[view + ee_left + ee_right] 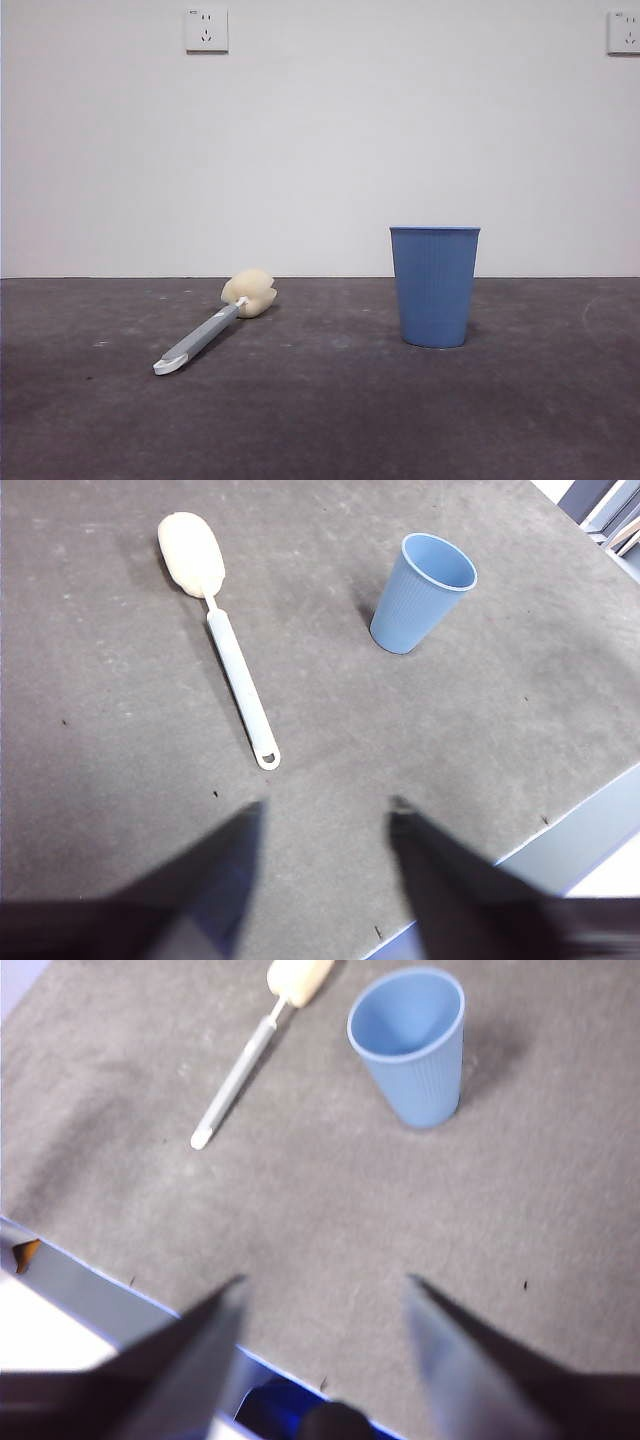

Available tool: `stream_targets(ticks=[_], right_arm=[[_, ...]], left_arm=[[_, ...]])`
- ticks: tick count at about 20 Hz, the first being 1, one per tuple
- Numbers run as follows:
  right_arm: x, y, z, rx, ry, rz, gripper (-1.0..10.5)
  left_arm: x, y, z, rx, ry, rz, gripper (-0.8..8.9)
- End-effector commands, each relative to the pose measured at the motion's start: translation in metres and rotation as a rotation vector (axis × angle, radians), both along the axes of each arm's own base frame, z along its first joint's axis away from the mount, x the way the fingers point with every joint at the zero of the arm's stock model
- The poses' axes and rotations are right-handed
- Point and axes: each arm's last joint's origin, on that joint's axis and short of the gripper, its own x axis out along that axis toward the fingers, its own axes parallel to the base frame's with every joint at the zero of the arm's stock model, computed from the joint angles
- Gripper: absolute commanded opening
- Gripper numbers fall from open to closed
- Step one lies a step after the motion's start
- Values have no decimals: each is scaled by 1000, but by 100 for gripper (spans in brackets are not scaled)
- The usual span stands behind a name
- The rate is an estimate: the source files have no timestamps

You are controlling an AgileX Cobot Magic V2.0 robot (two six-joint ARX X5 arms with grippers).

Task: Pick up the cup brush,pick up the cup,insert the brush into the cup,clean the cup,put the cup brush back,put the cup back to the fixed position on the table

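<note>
The cup brush (pixel 208 330) lies flat on the table (pixel 320 420) at the left, its cream sponge head toward the wall and its white tip toward the front. It also shows in the left wrist view (pixel 228 650) and the right wrist view (pixel 245 1060). The blue ribbed cup (pixel 434 286) stands upright and empty to its right; it shows in the left wrist view (pixel 418 593) and the right wrist view (pixel 412 1044). My left gripper (pixel 325 815) is open and empty, high above the table's front edge. My right gripper (pixel 325 1290) is open and empty, also above the front edge. Neither arm shows in the front view.
The white wall carries two power sockets, one (pixel 206 29) at the upper left and one (pixel 624 32) at the upper right. The table's front edge (pixel 560 840) runs close under both grippers.
</note>
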Motion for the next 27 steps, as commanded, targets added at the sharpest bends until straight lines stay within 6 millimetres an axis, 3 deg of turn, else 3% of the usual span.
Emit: stream_targets(ticks=[1, 6, 9, 12, 21, 27], right_arm=[[-1, 0, 1, 2, 3, -1, 595], [-1, 0, 0, 1, 8, -1, 595], [-1, 0, 0, 3, 9, -2, 595], [-1, 0, 0, 3, 10, -2, 595], [-1, 0, 0, 12, 18, -12, 595], [-1, 0, 0, 16, 24, -16, 595]], left_arm=[[4, 0, 0, -10, 15, 9, 565], [22, -3, -1, -28, 36, -6, 565], [43, -11, -5, -14, 75, -13, 565], [69, -31, -15, 33, 126, -4, 565], [144, -116, -69, 298, 238, 66, 563], [188, -148, -104, 412, 327, 86, 562]])
